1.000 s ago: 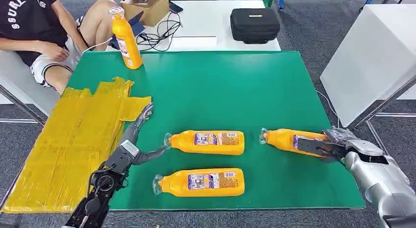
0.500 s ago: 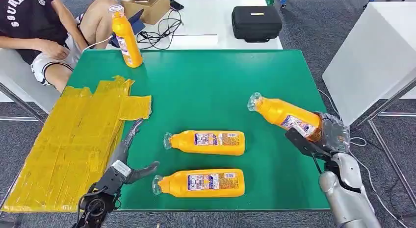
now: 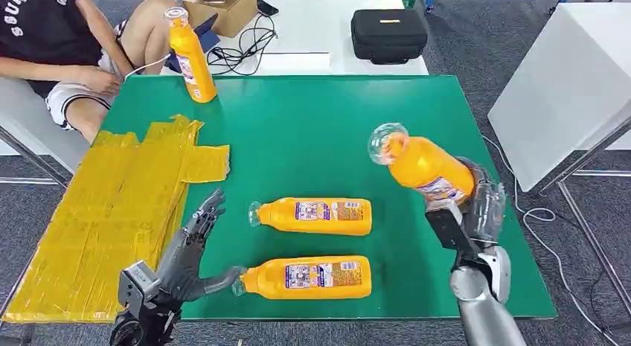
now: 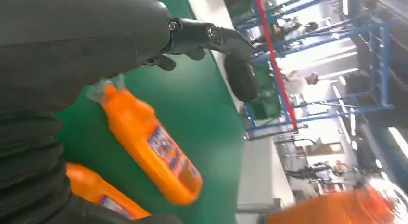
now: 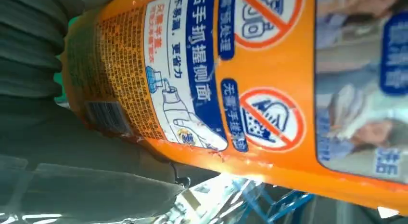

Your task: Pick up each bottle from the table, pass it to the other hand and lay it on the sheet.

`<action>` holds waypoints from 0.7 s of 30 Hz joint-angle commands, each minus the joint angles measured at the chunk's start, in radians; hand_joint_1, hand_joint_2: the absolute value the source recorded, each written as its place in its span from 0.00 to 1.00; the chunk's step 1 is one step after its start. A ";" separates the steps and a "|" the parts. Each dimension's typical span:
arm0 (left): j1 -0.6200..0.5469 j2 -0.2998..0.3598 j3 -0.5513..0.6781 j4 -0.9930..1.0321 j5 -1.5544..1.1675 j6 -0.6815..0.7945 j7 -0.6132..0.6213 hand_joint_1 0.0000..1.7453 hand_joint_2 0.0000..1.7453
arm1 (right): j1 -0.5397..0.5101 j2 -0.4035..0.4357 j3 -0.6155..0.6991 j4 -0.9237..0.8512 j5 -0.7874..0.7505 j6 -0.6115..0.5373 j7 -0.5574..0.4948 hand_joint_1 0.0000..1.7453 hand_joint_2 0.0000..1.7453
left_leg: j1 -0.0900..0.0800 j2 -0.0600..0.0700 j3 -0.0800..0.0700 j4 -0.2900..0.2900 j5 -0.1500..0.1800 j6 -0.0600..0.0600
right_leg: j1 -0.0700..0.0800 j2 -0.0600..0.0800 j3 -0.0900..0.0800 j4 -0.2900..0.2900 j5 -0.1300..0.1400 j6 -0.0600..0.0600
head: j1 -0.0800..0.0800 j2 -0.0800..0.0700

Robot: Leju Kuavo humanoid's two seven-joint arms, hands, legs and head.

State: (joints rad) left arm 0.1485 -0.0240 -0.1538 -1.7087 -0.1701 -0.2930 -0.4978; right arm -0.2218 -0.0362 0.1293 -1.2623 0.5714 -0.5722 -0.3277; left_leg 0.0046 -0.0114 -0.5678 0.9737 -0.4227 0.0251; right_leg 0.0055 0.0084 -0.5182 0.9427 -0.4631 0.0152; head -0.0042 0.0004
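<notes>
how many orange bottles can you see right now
4. One is held up by the right hand: the lifted bottle. Two lie on the green table: middle bottle, near bottle. One upright bottle stands at the far left corner.

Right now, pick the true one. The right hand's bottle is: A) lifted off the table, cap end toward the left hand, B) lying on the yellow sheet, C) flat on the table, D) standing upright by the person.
A: the right hand holds the bottle tilted above the table, cap toward the left hand.

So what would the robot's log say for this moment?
right hand: holds bottle above table | left hand: open | sheet: bare
</notes>
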 commanded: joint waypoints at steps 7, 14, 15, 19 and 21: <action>-0.209 -0.006 -0.223 0.010 0.025 0.024 0.071 0.00 1.00 | 0.007 0.131 0.266 -0.031 -0.119 0.184 -0.124 1.00 1.00 | 0.001 0.000 0.002 0.000 0.000 -0.001 | 0.001 -0.001 0.002 0.000 -0.001 0.001 | 0.000 0.000; -0.292 -0.008 -0.258 0.039 0.070 0.029 0.108 0.00 1.00 | -0.024 0.148 0.364 -0.012 -0.099 0.244 -0.125 1.00 1.00 | 0.000 0.001 0.001 0.000 0.000 -0.001 | 0.000 0.000 0.001 0.001 0.000 0.001 | 0.000 0.000; -0.308 -0.011 -0.259 0.058 0.078 0.027 0.109 0.00 1.00 | -0.031 0.153 0.395 -0.007 -0.073 0.245 -0.128 1.00 1.00 | 0.001 0.001 0.003 0.000 -0.001 -0.001 | 0.000 0.000 0.003 0.000 -0.001 0.001 | 0.000 0.000; -0.332 -0.025 -0.264 0.086 0.086 0.022 0.106 0.00 1.00 | -0.038 0.176 0.438 -0.005 -0.030 0.233 -0.105 1.00 1.00 | 0.001 0.001 0.003 0.000 -0.001 -0.002 | 0.000 0.000 0.003 0.000 -0.001 0.001 | 0.001 0.000; -0.330 -0.024 -0.265 0.082 0.087 0.021 0.105 0.00 1.00 | -0.041 0.175 0.444 -0.003 -0.031 0.236 -0.105 1.00 1.00 | 0.001 0.002 0.004 0.000 -0.001 -0.002 | 0.001 0.000 0.003 0.000 -0.001 0.001 | 0.000 0.000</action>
State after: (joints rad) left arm -0.1113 -0.0378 -0.3788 -1.7143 -0.0935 -0.2663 -0.3952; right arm -0.2056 0.1324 0.4784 -1.3100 0.5257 -0.3376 -0.4497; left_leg 0.0048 -0.0103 -0.5679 0.9737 -0.4222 0.0245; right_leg 0.0056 0.0093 -0.5188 0.9433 -0.4629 0.0151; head -0.0038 0.0004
